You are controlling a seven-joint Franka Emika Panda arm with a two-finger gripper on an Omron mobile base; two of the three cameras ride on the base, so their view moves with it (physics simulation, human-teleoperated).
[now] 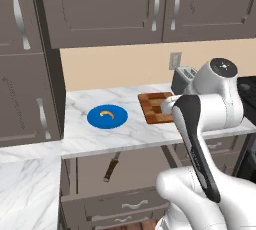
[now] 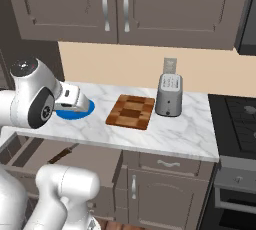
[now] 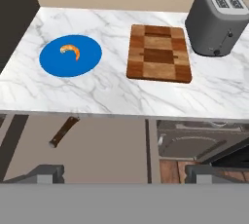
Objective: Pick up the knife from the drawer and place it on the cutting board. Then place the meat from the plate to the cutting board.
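pincer [image 3: 119, 174]: I see jaws spread wide, holding nothing, above the open drawer [image 3: 97, 145]
knife [image 3: 63, 131]: lies in drawer, blade under desk [image 3: 112, 91] edge
plate [image 3: 70, 55]: meat [image 3: 70, 51] on it
cutting board [image 3: 158, 52]: bare, between plate and toaster [image 3: 216, 18]

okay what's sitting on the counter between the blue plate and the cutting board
Nothing. In the hand view, bare marble counter separates the plate from the cutting board.

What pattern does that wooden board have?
Checkered light and dark brown blocks on the cutting board, clearest in the hand view.
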